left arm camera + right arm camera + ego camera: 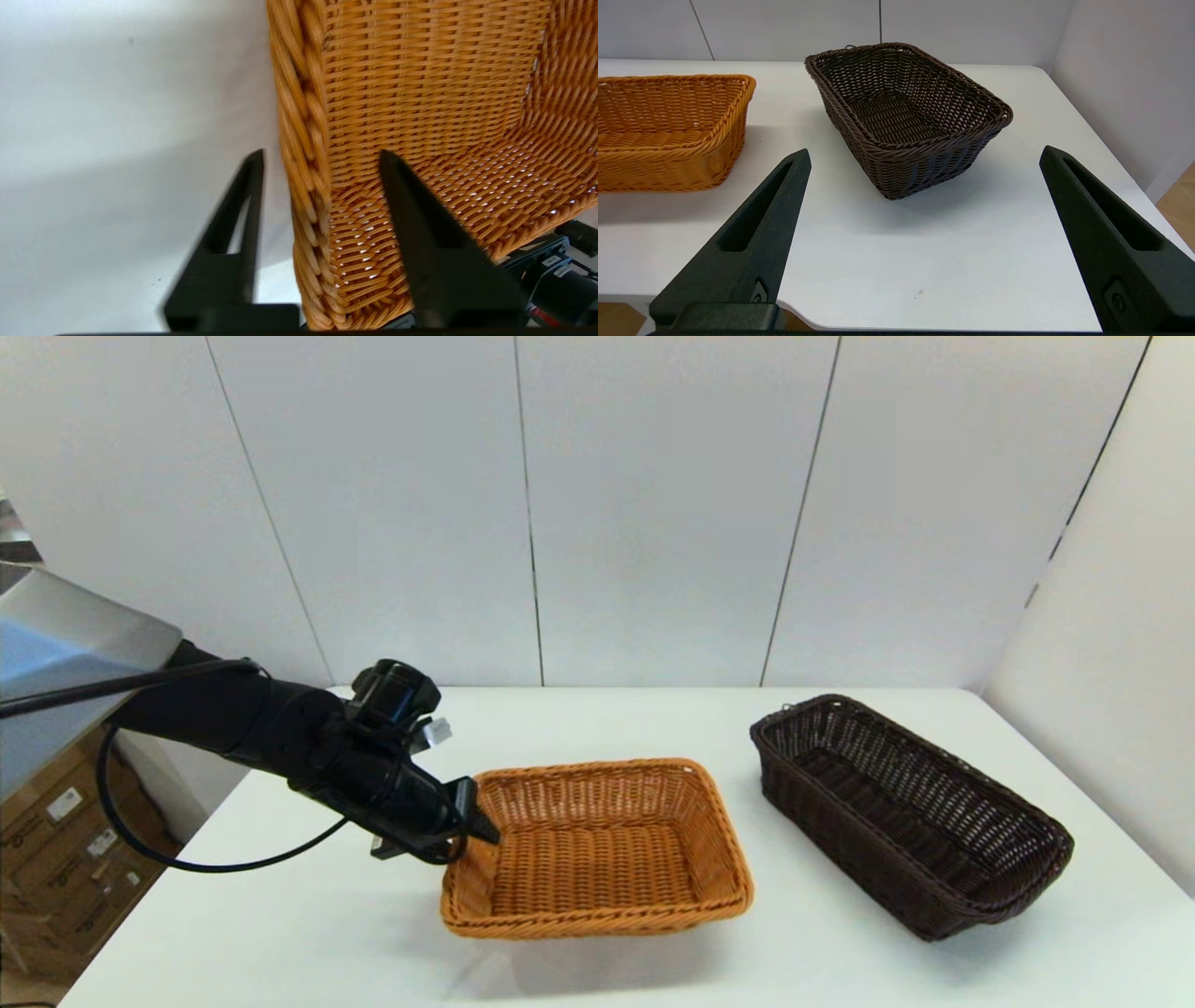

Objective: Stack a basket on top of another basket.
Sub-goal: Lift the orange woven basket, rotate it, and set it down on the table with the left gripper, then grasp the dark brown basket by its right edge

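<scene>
White table [597, 728]: dark basket [910, 812] long axis diagonal, orange basket [597, 845] crosswise.

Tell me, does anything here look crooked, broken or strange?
Nothing looks broken or spilled. The orange basket sits flat on the table, and the left end effector straddles its rim. The dark basket sits flat, angled on the table. The right end effector waits open nearby.
</scene>
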Controlling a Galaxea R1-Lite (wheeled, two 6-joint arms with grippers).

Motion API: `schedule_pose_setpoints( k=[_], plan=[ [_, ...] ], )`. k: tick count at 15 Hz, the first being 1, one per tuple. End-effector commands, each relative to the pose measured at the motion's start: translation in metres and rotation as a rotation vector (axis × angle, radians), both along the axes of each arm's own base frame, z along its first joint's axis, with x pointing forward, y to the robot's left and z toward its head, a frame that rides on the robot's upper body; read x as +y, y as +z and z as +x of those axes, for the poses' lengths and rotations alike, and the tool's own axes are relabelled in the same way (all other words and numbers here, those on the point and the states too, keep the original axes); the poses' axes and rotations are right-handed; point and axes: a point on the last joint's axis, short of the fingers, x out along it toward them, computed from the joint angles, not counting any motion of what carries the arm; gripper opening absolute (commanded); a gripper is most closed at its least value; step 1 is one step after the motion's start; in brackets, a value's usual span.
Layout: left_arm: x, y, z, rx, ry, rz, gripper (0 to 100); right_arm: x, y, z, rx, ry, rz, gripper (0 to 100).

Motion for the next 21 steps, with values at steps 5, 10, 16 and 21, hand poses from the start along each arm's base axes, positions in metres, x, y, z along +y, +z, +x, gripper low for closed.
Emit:
schedule_pose_setpoints(
  k=[5, 10, 16, 21],
  plan=[
    [0.002, 0.015, -0.004, -0.033, 0.005, -0.009, 100, 0.0, 0.0, 0.0, -0.001, 0.0, -0.002, 100],
    [0.01, 0.049, -0.018, -0.112, 0.022, -0.011, 100, 0.0, 0.0, 0.0, -0.001, 0.0, -0.002, 100],
    [0.042, 0.125, -0.086, -0.378, 0.159, 0.174, 100, 0.0, 0.0, 0.0, -0.001, 0.0, 0.0, 100],
    [0.076, 0.157, -0.193, -0.533, 0.237, 0.156, 100, 0.0, 0.0, 0.0, -0.003, 0.002, 0.001, 100]
  ],
)
